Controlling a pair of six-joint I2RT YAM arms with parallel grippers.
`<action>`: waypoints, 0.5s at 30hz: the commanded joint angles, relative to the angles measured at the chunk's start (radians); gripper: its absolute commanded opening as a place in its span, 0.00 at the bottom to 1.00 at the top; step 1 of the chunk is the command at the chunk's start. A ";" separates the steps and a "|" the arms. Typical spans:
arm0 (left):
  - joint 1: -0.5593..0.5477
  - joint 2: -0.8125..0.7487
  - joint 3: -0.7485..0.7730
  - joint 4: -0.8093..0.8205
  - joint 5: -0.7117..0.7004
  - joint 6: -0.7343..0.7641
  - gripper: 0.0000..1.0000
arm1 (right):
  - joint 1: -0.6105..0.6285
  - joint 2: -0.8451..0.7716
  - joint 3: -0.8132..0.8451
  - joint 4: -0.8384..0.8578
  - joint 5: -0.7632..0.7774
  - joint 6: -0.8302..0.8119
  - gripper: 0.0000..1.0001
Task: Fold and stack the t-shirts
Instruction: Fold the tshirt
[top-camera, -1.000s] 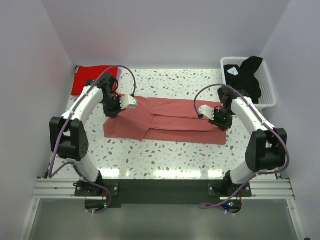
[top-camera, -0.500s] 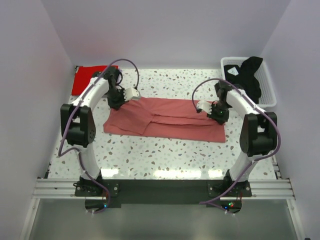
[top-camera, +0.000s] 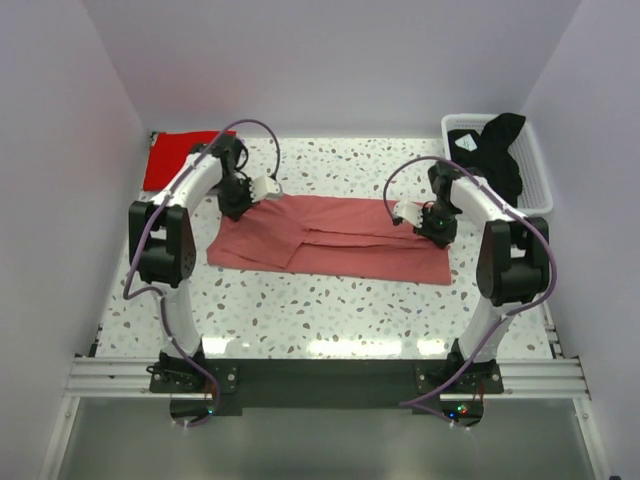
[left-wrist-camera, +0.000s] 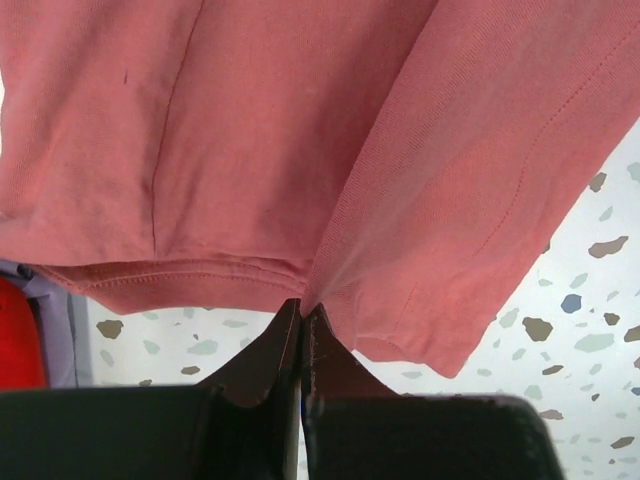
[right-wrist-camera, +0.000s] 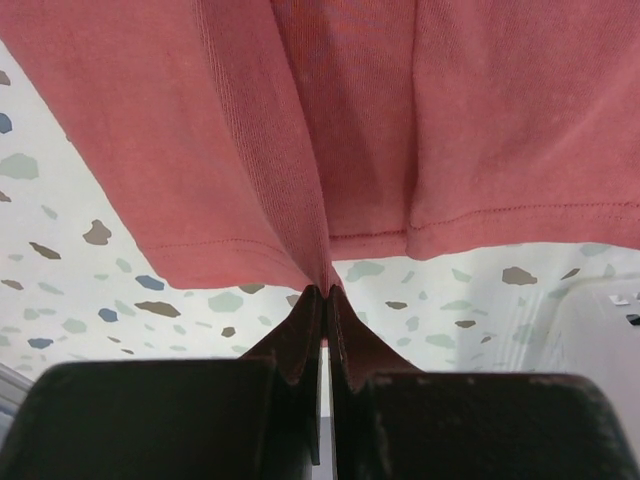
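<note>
- Left hand (left-wrist-camera: 302, 305): fingers pressed together, pinching a raised ridge of the dusty salmon-pink cloth t-shirt (top-camera: 330, 240). The grip sits just inside a stitched hem, at the shirt's far-left corner.
- Right hand (right-wrist-camera: 323, 290): fingers pressed together, pinching a thin fold of the same shirt. This grip is also close to a stitched hem, about midway along the shirt's right end.
- Salmon-pink t-shirt: lies as a long band across the middle of the white speckled tabletop (top-camera: 330, 305), spanning from one hand to the other. Its near edge lies flat on the surface. A lengthwise fold line runs along its centre, and the left portion shows an overlapping flap.
- Open room, near side: a broad strip of bare tabletop separates the shirt's near edge from the arm bases.
- Open room, far side: a narrower bare strip lies between the shirt's far edge and the back wall.
- Bright red cloth t-shirt (top-camera: 172, 160): lies folded flat in the far-left corner, just beyond the left hand and apart from the salmon-pink shirt.
- White slatted plastic basket (top-camera: 540, 185): stands in the far-right corner, near the right arm's elbow and clear of the salmon-pink shirt.
- Black cloth t-shirt (top-camera: 495, 150): bunched inside the basket, with part of it draped over the far rim.
</note>
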 joint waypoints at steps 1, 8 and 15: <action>0.014 0.027 0.055 0.032 -0.003 -0.006 0.00 | -0.007 0.008 0.033 0.014 0.014 -0.022 0.00; 0.014 0.062 0.086 0.034 -0.012 -0.003 0.00 | -0.007 0.022 0.027 0.031 0.026 -0.016 0.00; 0.014 0.094 0.109 0.040 -0.020 -0.005 0.00 | -0.009 0.048 0.027 0.066 0.040 -0.009 0.00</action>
